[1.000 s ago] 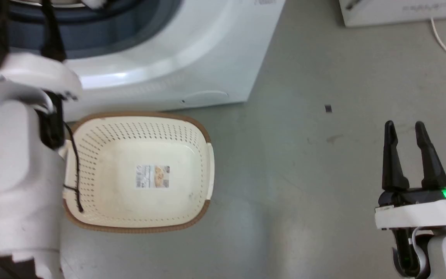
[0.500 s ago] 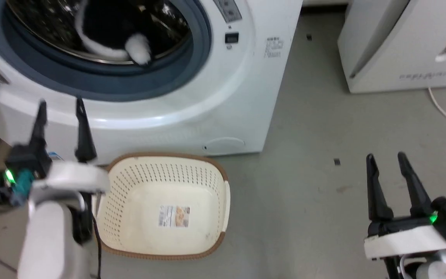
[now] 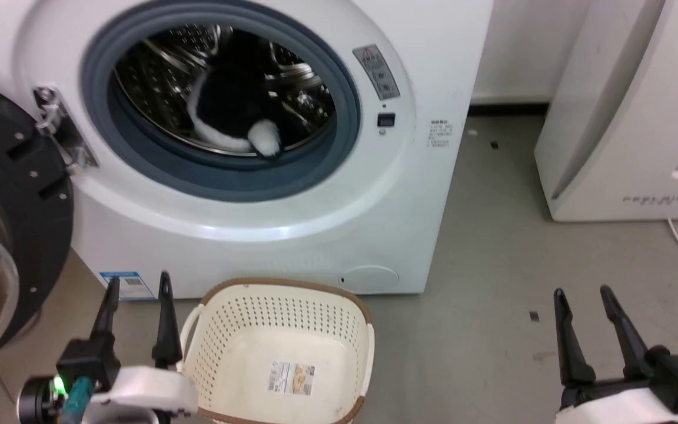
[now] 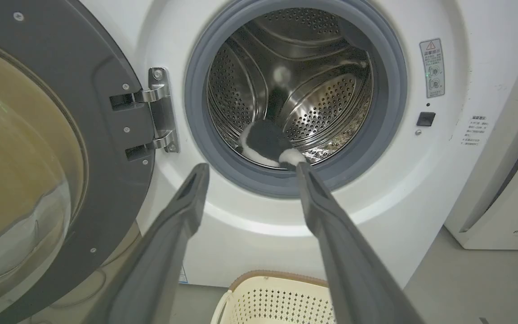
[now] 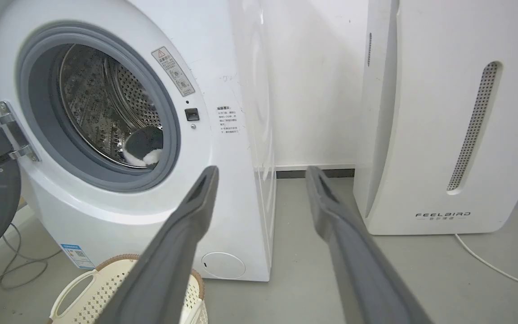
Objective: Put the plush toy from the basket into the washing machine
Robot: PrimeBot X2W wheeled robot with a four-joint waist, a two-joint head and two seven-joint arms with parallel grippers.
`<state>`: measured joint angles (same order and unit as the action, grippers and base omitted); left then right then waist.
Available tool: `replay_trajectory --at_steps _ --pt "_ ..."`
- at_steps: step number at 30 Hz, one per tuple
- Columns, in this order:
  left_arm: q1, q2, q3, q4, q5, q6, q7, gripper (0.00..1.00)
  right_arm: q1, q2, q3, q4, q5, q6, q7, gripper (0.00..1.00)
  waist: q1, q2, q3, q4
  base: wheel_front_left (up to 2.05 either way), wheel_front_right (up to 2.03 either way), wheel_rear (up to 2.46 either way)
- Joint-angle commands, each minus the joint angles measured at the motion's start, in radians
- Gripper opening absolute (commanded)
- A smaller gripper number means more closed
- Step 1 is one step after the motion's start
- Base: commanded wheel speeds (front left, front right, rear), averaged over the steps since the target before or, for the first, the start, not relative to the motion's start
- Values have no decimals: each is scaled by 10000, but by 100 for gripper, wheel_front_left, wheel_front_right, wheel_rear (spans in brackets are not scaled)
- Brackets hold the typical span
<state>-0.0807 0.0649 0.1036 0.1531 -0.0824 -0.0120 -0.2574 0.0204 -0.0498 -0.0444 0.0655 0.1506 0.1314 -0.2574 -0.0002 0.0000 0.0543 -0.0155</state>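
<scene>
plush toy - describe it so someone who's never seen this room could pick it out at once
Find the big white washing machine. Through its grey-ringed porthole, in the shiny steel drum, the plush toy lies low at the front. It is the only soft, fluffy black thing there, with white patches.

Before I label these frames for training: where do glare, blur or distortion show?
Head view: soft, with a glare band on the washing machine below the porthole. Left wrist view: drum sharp, the left tool close and soft, the door glass showing yellowish reflections. Right wrist view: wide-angle lens slants the washing machine's side; the right tool looks soft.
</scene>
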Motion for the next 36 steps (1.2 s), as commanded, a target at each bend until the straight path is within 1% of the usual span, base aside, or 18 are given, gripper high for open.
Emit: replay_trajectory --at_steps 1,9,10,36 --pt "329 -60 -41 -146 -15 -37 -44 100 243 -4 -7 34 -47 -7 -44 100 2 0 -270 146 0 0 0" --pt "1300 -126 -166 -452 28 3 -44 100 545 -4 -22 107 -153 -7 -44 100 2 0 -514 350 0 0 0" --pt "1253 -123 -181 -415 12 0 1 0 423 0 -21 84 -95 0 1 0 2 0 -510 344 0 0 0" --pt "1170 -131 -365 -640 172 25 546 0 286 1 75 -66 -384 0 538 0 2 0 -526 313 0 0 0"
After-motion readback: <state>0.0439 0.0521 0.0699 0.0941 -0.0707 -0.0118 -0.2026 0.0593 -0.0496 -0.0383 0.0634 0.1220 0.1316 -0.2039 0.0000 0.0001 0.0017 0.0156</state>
